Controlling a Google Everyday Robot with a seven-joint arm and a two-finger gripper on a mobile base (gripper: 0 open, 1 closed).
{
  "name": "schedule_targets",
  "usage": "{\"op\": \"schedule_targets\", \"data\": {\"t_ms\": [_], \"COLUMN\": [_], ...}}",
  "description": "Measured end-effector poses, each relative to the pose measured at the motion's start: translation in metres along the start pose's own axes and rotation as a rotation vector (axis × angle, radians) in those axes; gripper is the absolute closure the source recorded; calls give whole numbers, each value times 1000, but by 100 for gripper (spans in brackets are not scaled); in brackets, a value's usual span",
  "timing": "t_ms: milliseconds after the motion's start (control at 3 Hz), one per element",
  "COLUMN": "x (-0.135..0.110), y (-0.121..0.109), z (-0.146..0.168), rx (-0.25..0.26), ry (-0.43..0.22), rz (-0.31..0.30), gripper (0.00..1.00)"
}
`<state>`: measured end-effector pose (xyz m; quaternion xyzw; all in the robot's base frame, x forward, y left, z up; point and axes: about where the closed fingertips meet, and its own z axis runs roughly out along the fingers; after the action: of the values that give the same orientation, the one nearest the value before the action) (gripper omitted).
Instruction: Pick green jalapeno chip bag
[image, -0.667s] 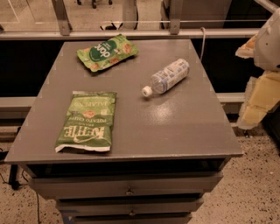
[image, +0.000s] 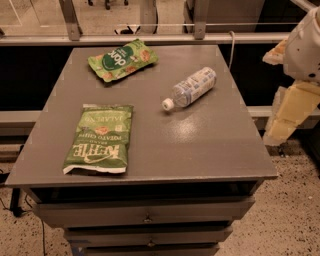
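On my feed the jalapeno bag (image: 100, 137) lies flat near the front-left corner of the table (image: 200, 150), its long side running front to back. Its white end sits close to the front edge and its big white lettering reads upside down to me. Nothing touches it. Behind it, close to the back edge and left of the middle, is a small bag (image: 122, 60), crinkled, green with a dark round logo, lying at an angle and well apart from the jalapeno bag. Right of the middle a clear bottle (image: 191, 87) lies on its side on a diagonal. Its white cap (image: 167, 104) points toward the front-left and its base toward the back-right corner. It is clear of both bags. Under the front edge I see the drawers (image: 145, 212) of the table, shut. Past the right edge, off the table altogether, is the arm (image: 306, 45). Its white upper part is up level with the back-right corner and cut off by the edge of my view, and the cream lower part hangs down from it beside the right edge. The gripper (image: 289, 114) is on that lower part, pointing down and inward, off to the side of the tabletop and far from the jalapeno bag, with the whole width of the table between them. It is wide open, and I see nothing held in it.
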<state>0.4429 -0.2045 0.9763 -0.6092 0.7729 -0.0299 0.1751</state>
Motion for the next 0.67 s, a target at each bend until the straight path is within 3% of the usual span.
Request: {"op": "schedule_targets", "data": {"t_ms": [333, 667], "x": [-34, -98], "y": [-2, -5], "z": [26, 61], "rx": [-2, -8], "ry": [-95, -264], "rz": [-16, -36], "gripper": [0, 0]}}
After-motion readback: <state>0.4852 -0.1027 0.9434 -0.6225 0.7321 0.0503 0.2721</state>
